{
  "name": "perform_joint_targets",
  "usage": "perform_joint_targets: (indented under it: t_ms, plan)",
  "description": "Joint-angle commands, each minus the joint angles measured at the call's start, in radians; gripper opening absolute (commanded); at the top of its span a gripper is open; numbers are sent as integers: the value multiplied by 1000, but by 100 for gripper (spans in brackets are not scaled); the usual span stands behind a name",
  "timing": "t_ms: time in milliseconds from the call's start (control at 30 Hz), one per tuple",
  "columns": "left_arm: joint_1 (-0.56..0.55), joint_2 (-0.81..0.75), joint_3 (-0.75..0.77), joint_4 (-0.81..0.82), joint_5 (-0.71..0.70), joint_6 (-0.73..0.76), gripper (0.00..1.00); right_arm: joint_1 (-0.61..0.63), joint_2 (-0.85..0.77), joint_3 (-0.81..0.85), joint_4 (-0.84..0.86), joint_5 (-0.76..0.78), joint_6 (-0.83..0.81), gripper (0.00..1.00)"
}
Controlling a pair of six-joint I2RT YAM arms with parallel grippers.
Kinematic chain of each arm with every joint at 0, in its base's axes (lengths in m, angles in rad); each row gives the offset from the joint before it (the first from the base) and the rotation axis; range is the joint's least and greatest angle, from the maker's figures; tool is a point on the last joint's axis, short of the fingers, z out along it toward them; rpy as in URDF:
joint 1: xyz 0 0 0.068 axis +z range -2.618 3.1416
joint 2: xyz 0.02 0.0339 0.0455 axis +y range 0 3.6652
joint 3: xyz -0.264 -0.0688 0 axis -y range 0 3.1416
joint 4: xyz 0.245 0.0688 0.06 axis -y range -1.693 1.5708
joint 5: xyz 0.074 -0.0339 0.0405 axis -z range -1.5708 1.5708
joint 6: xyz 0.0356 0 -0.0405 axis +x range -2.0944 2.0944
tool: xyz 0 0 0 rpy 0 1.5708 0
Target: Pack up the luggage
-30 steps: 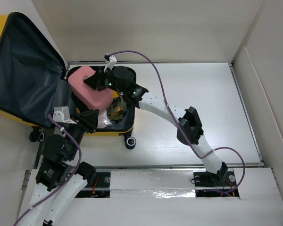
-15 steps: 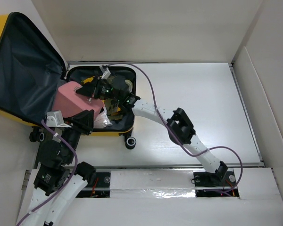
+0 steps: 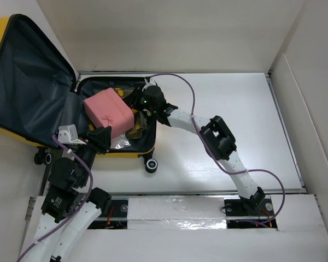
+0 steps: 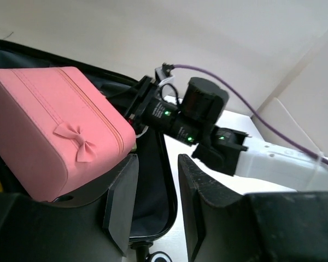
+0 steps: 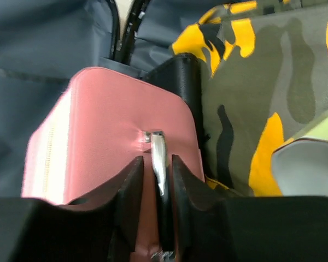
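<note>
R end effector (image 5: 156, 185) opening around pink case (image 5: 93, 136) zip pull (image 5: 157, 155), near luggage (image 3: 27, 71) rim

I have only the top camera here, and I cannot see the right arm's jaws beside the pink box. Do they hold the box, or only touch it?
Observer: The right wrist camera shows the right jaws opening around a thin metal tab on the pink box.
Operator: And the left jaws, do they grip something?
Observer: No. The left wrist camera shows them open and empty, close beside the box.
Operator: What lies next to the box?
Observer: A camouflage garment, with a black piece between them.
</note>
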Motion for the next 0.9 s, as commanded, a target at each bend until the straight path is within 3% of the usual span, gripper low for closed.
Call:
perform_joint_targets:
  t_ms: [0,33,67,200,300,400,433,467,500,567,600,633,667,767,867]
  plan:
    - [11,31,9,27,-26,-8,33,12,-129,-13,45,39,-83,38]
    - [11,38,11,23,-27,-12,33,12,-139,-13,42,42,-92,42]
    - [11,53,14,20,-26,-17,33,12,-154,-5,27,43,-118,53]
    - [11,94,31,4,-20,-39,34,-19,-191,59,-52,14,-205,72]
    - [11,125,65,-9,-39,-48,35,-43,-282,12,-56,-1,-264,81]
    - [11,166,112,-20,-67,-66,35,-71,-414,-109,-44,9,-336,81]
    - [11,179,132,-22,-72,-72,34,-71,-454,-150,-35,5,-351,75]
    - [11,202,138,-23,-87,-81,34,-83,-497,-201,-12,0,-386,44]
    - [11,214,143,-23,-101,-100,32,-83,-543,-317,2,-4,-409,26]
    - [11,241,146,-39,-177,-135,23,-83,-684,-437,34,-17,-460,0]
    - [11,243,151,-60,-232,-166,6,-83,-733,-495,37,-32,-504,0]
    - [11,237,149,-93,-289,-218,0,-83,-781,-628,48,-40,-523,0]
    - [20,211,144,-109,-413,-236,0,-83,-877,-695,75,-47,-537,0]
    - [20,177,150,-155,-589,-247,0,-74,-1052,-928,100,-84,-543,0]
    - [20,264,235,-320,-715,-314,0,-83,-1159,-1068,82,-89,-558,2]
